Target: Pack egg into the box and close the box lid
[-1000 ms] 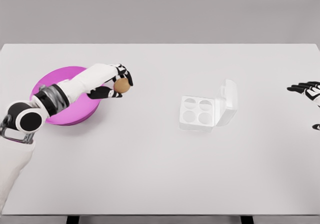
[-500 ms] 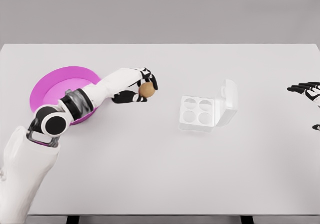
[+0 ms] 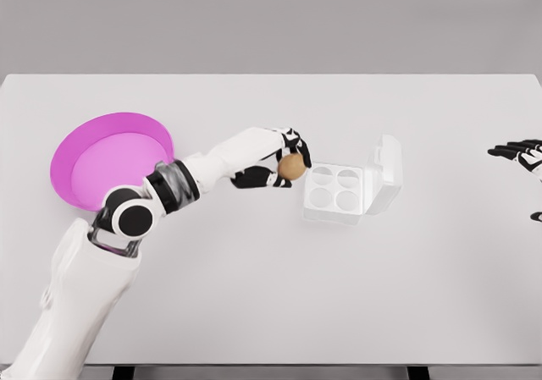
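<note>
- One magenta bowl [image 3: 89, 156] is seen at the left of the white tabletop [image 3: 254, 295], with nothing visible inside it.
- The left arm is stretched from the lower left across the bowl's near rim toward the middle of the tabletop.
- A brown egg [image 3: 291, 167] is gripped in the fingers of the left hand [image 3: 275, 162], which are curled around it; the egg is held just beside the left edge of the box, apart from the bowl.
- A white egg box [image 3: 336, 192] is set right of the egg, with four round cups, all of them unfilled.
- The box lid [image 3: 386, 173] is hinged at the box's right side and is stood open, tilted away to the right.
- The right hand [image 3: 523, 154] is shown at the far right edge, well apart from the box, with its fingers spread and nothing held in them.
</note>
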You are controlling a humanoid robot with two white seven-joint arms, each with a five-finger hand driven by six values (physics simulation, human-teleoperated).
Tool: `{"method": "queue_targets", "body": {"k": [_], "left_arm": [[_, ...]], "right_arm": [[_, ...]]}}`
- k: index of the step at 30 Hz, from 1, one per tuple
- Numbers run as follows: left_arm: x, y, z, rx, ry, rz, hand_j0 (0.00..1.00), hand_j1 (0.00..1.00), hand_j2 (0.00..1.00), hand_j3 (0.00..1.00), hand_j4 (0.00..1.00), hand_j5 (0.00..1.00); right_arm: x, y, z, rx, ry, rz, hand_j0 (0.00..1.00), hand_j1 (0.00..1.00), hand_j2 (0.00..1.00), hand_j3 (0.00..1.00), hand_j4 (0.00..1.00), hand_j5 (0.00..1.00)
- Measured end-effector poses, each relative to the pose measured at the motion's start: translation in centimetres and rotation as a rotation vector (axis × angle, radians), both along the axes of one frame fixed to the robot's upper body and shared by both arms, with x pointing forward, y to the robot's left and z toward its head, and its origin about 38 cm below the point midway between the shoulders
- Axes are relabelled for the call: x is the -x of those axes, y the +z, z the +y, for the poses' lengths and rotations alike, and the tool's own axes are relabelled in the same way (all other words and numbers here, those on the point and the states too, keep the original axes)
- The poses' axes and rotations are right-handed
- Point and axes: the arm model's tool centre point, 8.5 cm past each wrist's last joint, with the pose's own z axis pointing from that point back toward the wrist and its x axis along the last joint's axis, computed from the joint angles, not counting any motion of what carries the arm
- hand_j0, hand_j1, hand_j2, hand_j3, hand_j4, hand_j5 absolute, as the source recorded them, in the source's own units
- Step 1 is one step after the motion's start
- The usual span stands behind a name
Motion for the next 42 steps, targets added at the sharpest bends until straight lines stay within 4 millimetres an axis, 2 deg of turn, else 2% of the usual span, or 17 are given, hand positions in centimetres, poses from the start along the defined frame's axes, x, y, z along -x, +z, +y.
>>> {"method": "queue_targets", "body": {"k": [17, 30, 42], "left_arm": [[-0.1, -1.3, -4.4, 0.051, -0.049, 0.065, 0.35, 0.35, 0.35, 0.35, 0.35, 0.35], [-1.0, -2.8, -5.8, 0.05, -0.051, 0.126, 0.36, 0.36, 0.36, 0.36, 0.36, 0.36], [-1.3, -3.7, -6.1, 0.046, -0.057, 0.151, 0.4, 0.4, 0.4, 0.4, 0.4, 0.4]], "right_arm": [[0.0, 0.0, -0.1, 0.0, -0.003, 0.002, 1.0, 1.0, 1.0, 1.0, 1.0, 1.0], [0.0, 0.0, -0.1, 0.0, -0.003, 0.002, 1.0, 1.0, 1.0, 1.0, 1.0, 1.0], [0.0, 0.0, -0.1, 0.0, -0.004, 0.002, 1.0, 1.0, 1.0, 1.0, 1.0, 1.0]]}}
